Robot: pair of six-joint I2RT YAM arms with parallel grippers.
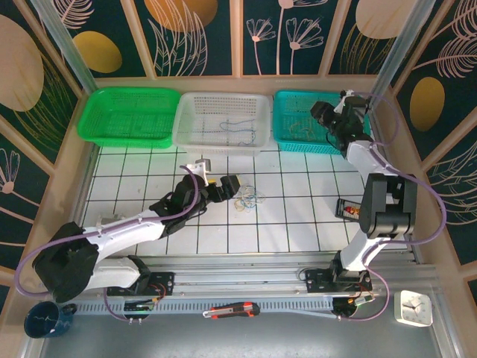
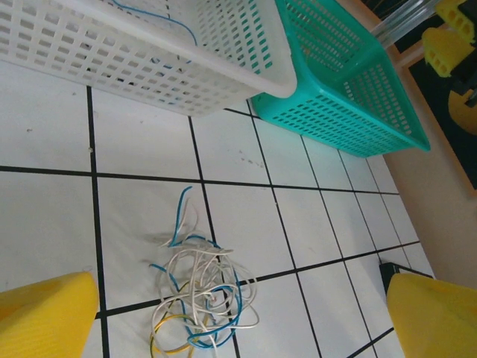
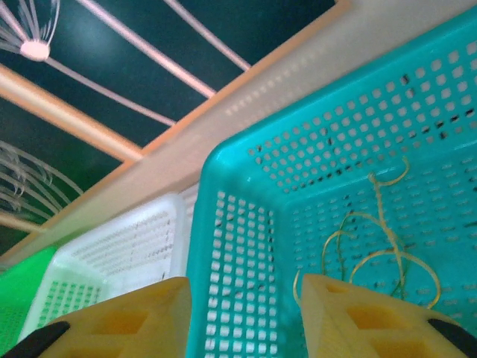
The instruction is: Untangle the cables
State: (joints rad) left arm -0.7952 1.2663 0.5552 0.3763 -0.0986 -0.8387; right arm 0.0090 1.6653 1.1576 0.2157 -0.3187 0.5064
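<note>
The cables [image 2: 201, 291] lie as a palm-sized tangle of white, blue and yellow cords on the white tiled table [image 2: 313, 224]. From above the tangle [image 1: 248, 199] sits near the table's middle. My left gripper [image 1: 228, 183] hovers just left of it, its yellow fingers [image 2: 45, 317] spread wide either side of the tangle, open and holding nothing. My right gripper [image 1: 325, 116] hangs over the teal basket [image 1: 294, 140]. It is open, with only the basket wall between its fingers [image 3: 119, 324]. Yellowish cables [image 3: 380, 246] lie loose in the teal basket, one end beside the right finger.
A white basket [image 1: 186, 123] with a thin blue cable [image 1: 240, 124] stands in the middle at the back, a green basket [image 1: 130, 115] to its left. A small black and red item [image 1: 348, 209] lies by the right arm. A box cutter [image 1: 232, 309] rests on the front rail.
</note>
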